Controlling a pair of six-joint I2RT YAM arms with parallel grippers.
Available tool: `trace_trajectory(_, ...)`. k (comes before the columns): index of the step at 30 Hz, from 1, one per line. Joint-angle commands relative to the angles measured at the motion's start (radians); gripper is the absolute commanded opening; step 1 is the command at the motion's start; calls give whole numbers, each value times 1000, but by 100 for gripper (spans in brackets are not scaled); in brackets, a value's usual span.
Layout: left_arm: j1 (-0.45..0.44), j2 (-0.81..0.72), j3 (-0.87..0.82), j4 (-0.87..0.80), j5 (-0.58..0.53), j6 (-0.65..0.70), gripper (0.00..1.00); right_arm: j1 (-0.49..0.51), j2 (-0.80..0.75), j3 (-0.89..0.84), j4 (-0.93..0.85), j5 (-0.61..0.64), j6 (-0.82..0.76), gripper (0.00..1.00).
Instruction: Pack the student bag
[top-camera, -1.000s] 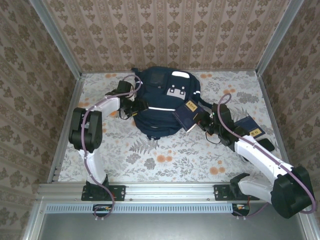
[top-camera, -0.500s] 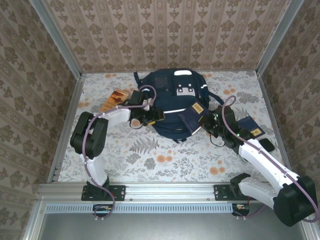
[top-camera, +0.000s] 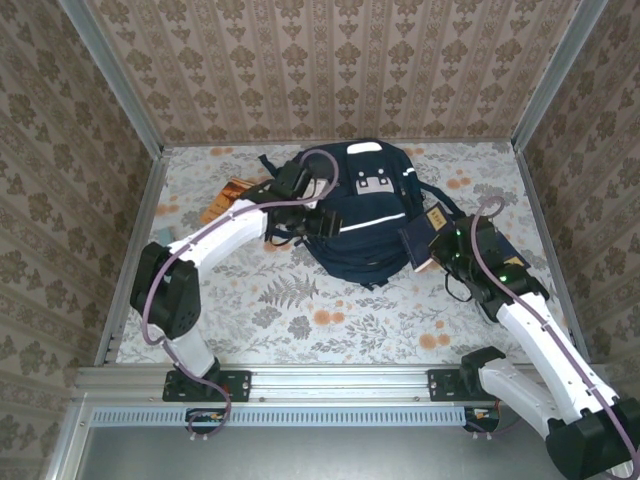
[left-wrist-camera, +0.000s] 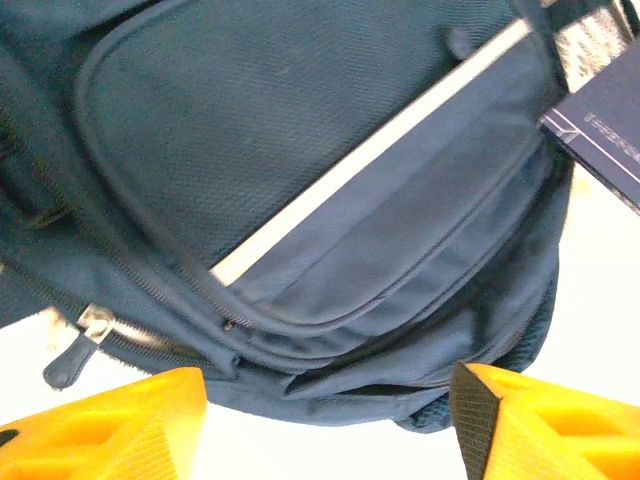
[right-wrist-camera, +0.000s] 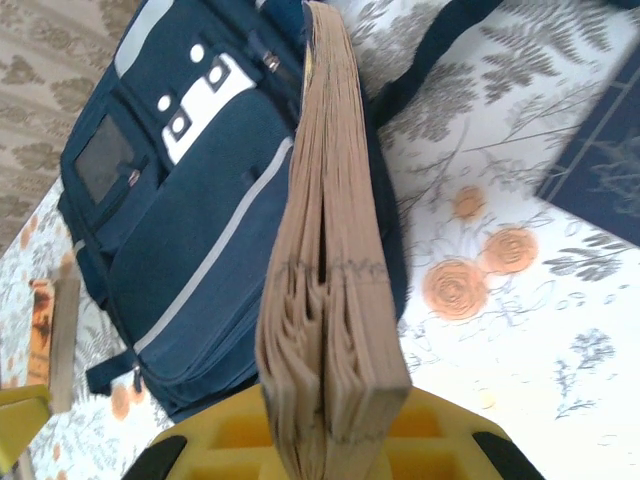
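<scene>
Top external: student bag (top-camera: 362, 205) lies flat on the floral counter (top-camera: 330, 305), toward the back and about centre, patches and white stripe facing up. Left arm reaches in from the left; left claw (top-camera: 308, 222) sits at the bag's near-left edge, touching or just over the fabric, and finger spread cannot be told from this height. Right arm comes in from the right; right claw (top-camera: 441, 252) grips a navy book (top-camera: 418, 236) whose far end is against the bag's right side. An orange book (top-camera: 228, 197) lies on the counter left of the bag, well apart from both claws. Left wrist: left claw (left-wrist-camera: 328, 392) has its yellow fingers (left-wrist-camera: 110, 425) spread wide with nothing between them. The bag (left-wrist-camera: 300, 130) lies just beyond them, front pocket and white stripe (left-wrist-camera: 370, 150) running diagonally, a zipper pull (left-wrist-camera: 68, 362) at lower left. A corner of the navy book (left-wrist-camera: 600, 125) shows at upper right. Right wrist: right claw (right-wrist-camera: 335, 435) is closed on the navy book (right-wrist-camera: 335, 250), seen edge-on with brownish pages, standing up out of the fingers. The bag (right-wrist-camera: 190, 230) lies to its left on the counter (right-wrist-camera: 520, 330). A second navy book (right-wrist-camera: 600, 160) lies flat at the right edge.
</scene>
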Motion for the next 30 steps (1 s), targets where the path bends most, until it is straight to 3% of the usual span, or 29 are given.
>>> trace_trajectory(1, -44, 95, 122, -146, -40, 160, 65, -27, -36, 39, -87, 67, -20, 0)
trace_trajectory(10, -185, 332, 391, -282, -238, 384, 66, -83, -102, 29, -147, 67, -6, 0)
trace_trajectory(18, -203, 536, 603, -416, -292, 502, 68, -110, -123, 11, -155, 40, -3, 0)
trace_trajectory(25, -206, 588, 636, -394, -389, 579, 67, -115, -123, -9, -135, 12, 11, 0)
trace_trajectory(28, -207, 589, 638, -380, -403, 609, 63, -116, -123, -9, -135, 6, 11, 0)
trace_trajectory(30, -207, 588, 650, -396, -377, 635, 53, -116, -125, -6, -136, 2, 11, 0)
